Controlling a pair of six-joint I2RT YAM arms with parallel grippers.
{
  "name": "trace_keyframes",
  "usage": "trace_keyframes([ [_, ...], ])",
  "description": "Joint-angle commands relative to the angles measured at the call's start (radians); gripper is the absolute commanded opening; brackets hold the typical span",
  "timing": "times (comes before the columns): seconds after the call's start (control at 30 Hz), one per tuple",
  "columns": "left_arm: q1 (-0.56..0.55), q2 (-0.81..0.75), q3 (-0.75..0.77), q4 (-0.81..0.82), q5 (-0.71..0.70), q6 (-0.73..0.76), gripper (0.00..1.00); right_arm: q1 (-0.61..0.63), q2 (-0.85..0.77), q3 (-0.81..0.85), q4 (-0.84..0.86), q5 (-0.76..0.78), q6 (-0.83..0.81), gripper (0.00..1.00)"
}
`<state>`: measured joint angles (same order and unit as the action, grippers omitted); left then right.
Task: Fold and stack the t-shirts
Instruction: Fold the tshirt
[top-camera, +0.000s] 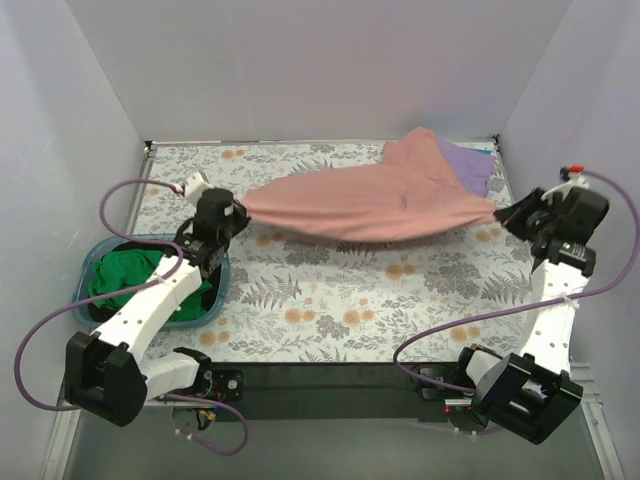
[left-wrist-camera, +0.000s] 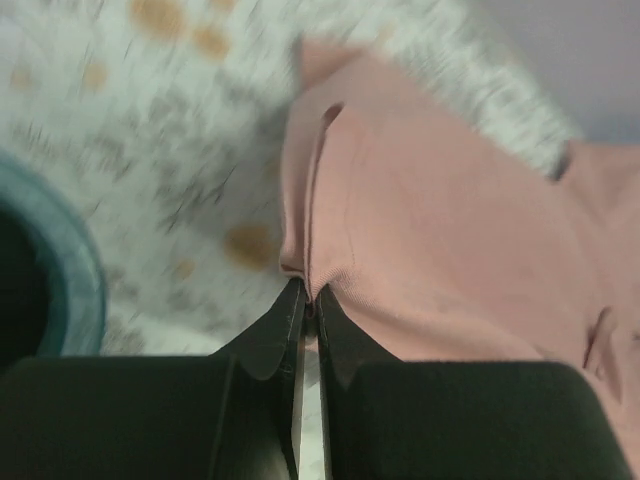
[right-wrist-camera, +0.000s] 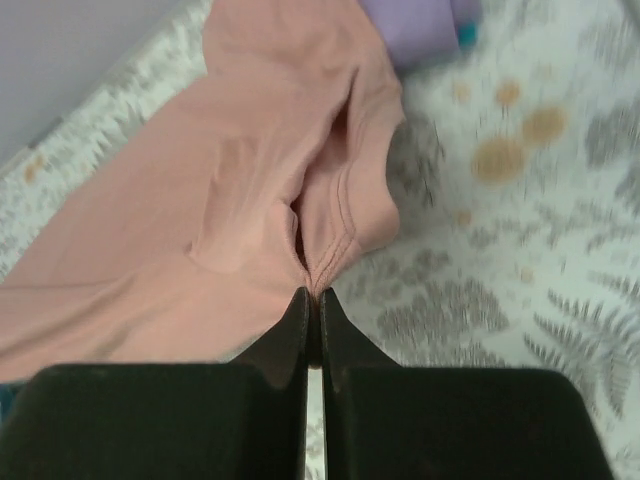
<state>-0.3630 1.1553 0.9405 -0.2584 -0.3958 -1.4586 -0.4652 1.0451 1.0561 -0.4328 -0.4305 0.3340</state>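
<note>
Soft dusty-pink tee (top-camera: 370, 205) is pinched tight by left gripper (top-camera: 243, 207) and right gripper (top-camera: 497, 213); crumpled green shirt (top-camera: 130, 275) is stuffed in teal basket (top-camera: 190, 320).

We see a table (top-camera: 350, 300) with a pale fern-and-orange-flower print filling the middle of the frame. At its left edge sits a teal basket (top-camera: 218, 300) with a green shirt (top-camera: 125, 275) in it. In the upper right corner lies a lavender shirt (top-camera: 470, 165), its left part covered by a pink shirt (top-camera: 380, 200).
</note>
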Motion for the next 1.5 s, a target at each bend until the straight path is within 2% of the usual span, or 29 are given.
trace_keyframes([
  [0.0, 0.006, -0.032, -0.168, 0.056, 0.092, -0.103, 0.00, -0.006, -0.062, -0.184, 0.115, -0.002, -0.016, 0.01],
  [0.13, 0.004, -0.043, -0.415, 0.067, 0.216, -0.234, 0.00, -0.006, -0.059, -0.332, 0.074, 0.117, -0.016, 0.01],
  [0.27, -0.005, -0.084, -0.517, 0.093, 0.287, -0.264, 0.00, -0.006, -0.031, -0.372, 0.028, 0.228, 0.005, 0.01],
  [0.43, -0.008, -0.207, -0.540, -0.092, 0.218, -0.324, 0.00, -0.007, -0.013, -0.369, -0.041, 0.404, -0.019, 0.01],
  [0.6, -0.013, -0.289, -0.487, -0.252, 0.143, -0.347, 0.00, -0.013, -0.019, -0.321, -0.130, 0.522, -0.032, 0.01],
  [0.7, -0.013, -0.289, -0.480, -0.262, 0.165, -0.345, 0.00, -0.013, -0.056, -0.303, -0.144, 0.530, -0.032, 0.01],
  [0.9, -0.030, -0.276, -0.532, -0.284, 0.210, -0.396, 0.00, -0.016, -0.065, -0.303, -0.215, 0.649, -0.027, 0.01],
  [1.03, -0.047, -0.293, -0.537, -0.324, 0.222, -0.410, 0.00, -0.018, -0.027, -0.314, -0.239, 0.645, -0.020, 0.01],
  [1.07, -0.053, -0.298, -0.531, -0.349, 0.219, -0.427, 0.16, -0.020, -0.019, -0.321, -0.242, 0.656, -0.009, 0.02],
  [1.1, -0.059, -0.308, -0.529, -0.379, 0.218, -0.437, 0.26, -0.020, -0.011, -0.333, -0.244, 0.671, -0.001, 0.03],
  [1.13, -0.083, -0.315, -0.526, -0.387, 0.215, -0.454, 0.36, -0.020, -0.005, -0.340, -0.248, 0.677, 0.031, 0.21],
  [1.17, -0.141, -0.365, -0.491, -0.406, 0.215, -0.473, 0.66, -0.020, -0.025, -0.331, -0.256, 0.718, 0.052, 0.72],
  [1.2, -0.152, -0.373, -0.479, -0.404, 0.213, -0.473, 0.68, -0.020, -0.033, -0.320, -0.257, 0.711, 0.050, 0.77],
  [1.27, -0.192, -0.376, -0.441, -0.391, 0.192, -0.471, 0.70, -0.020, -0.071, -0.274, -0.259, 0.669, 0.033, 0.94],
  [1.33, -0.226, -0.336, -0.387, -0.346, 0.186, -0.444, 0.72, -0.020, -0.112, -0.242, -0.262, 0.622, -0.004, 0.98],
  [1.43, -0.255, -0.196, -0.315, -0.276, 0.170, -0.404, 0.73, 0.000, -0.166, -0.229, -0.247, 0.393, -0.067, 0.98],
  [1.47, -0.257, -0.151, -0.298, -0.280, 0.157, -0.395, 0.73, 0.026, -0.181, -0.235, -0.233, 0.372, -0.084, 0.98],
])
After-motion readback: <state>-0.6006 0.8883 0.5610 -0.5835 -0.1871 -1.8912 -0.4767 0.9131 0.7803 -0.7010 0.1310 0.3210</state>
